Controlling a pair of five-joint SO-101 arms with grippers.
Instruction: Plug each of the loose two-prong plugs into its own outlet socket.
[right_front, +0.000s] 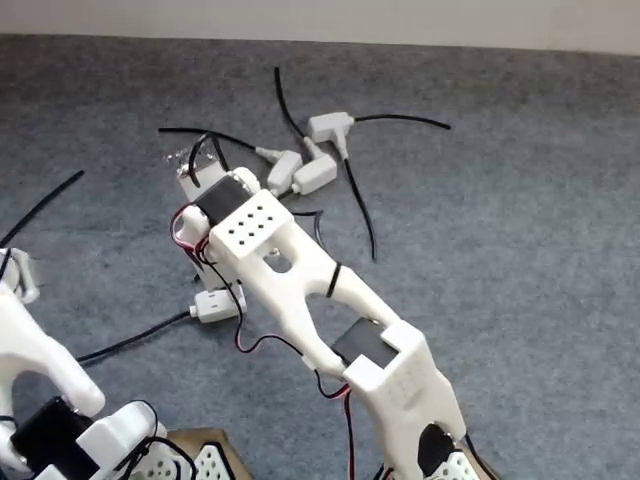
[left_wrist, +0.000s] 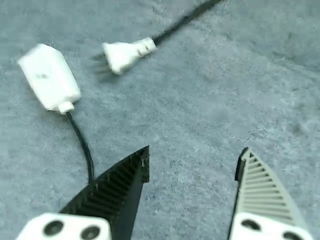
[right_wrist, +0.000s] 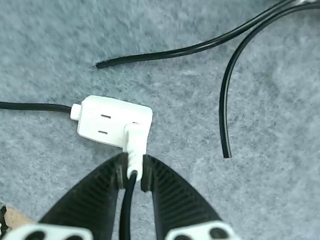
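White plug (right_wrist: 135, 142) pinched in your right gripper (right_wrist: 132, 172), touching the outlet socket (right_wrist: 111, 122) just past its tips, your left gripper (left_wrist: 195, 162) partly open, a loose plug (left_wrist: 122, 54) lying ahead of it.

**White Plastic, Black Cord, Grey Ground**

The surface (right_front: 520, 250) is a mottled grey, flecked like felt. Every fitting on it is white: the outlet block (right_wrist: 112, 120) with its two dark slots, the angled plug (right_wrist: 135, 142), the loose plug (left_wrist: 122, 54) and the second socket block (left_wrist: 49, 77). Their cords (right_wrist: 225, 100) are glossy black. The right hand (right_wrist: 132, 167) has two black ribbed fingers (right_wrist: 95, 192). The left hand (left_wrist: 195, 160) pairs a black ribbed finger (left_wrist: 120, 190) with a pale grey one (left_wrist: 260, 190). The arm (right_front: 290, 270) is white, with black motor blocks and thin red and black wires. A scrap of cardboard (right_front: 205, 437) is brown.
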